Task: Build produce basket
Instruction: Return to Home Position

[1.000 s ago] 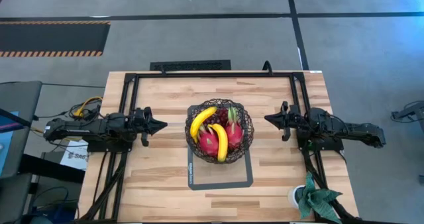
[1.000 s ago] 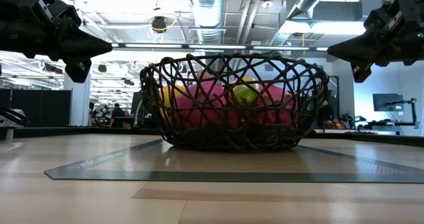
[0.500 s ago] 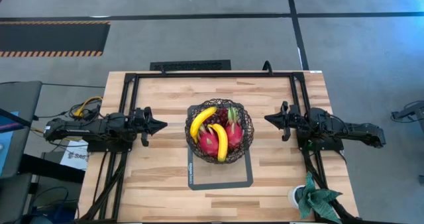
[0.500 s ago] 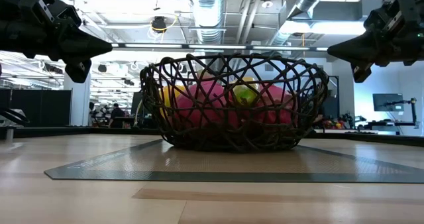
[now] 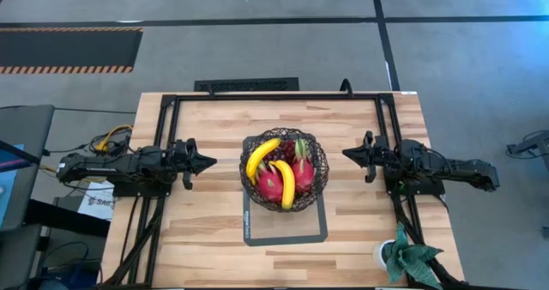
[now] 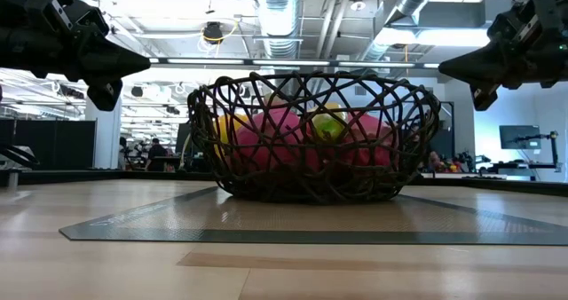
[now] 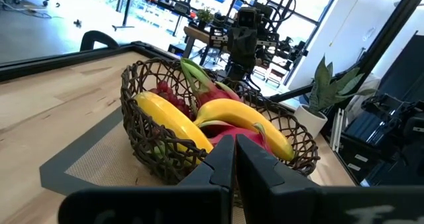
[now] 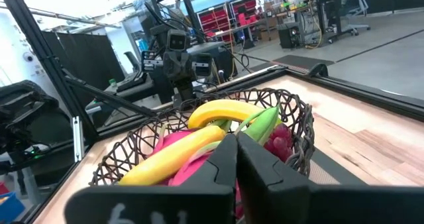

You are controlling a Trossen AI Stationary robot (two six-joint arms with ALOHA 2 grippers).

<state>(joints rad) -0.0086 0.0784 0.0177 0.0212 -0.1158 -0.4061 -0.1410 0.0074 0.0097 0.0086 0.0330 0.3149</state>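
The dark wire basket [image 5: 284,172] stands on a grey mat [image 5: 257,226] at the table's middle. Inside lie two yellow bananas [image 5: 261,158] [image 5: 286,184], two pink-red dragon fruits [image 5: 270,184] [image 5: 302,171] and dark red grapes [image 5: 279,157]. My left gripper [image 5: 214,162] hovers left of the basket, shut and empty, pointing at it. My right gripper [image 5: 345,153] hovers right of the basket, shut and empty, also pointing at it. Both hang above the table in the low view [image 6: 142,67] [image 6: 444,69]. The wrist views show the basket [image 7: 165,151] [image 8: 291,124] beyond the shut fingers.
A green leafy potted plant [image 5: 407,260] stands at the table's near right corner. A black frame rail [image 5: 274,96] runs along the far edge and down both sides. Bare wood lies between each gripper and the basket.
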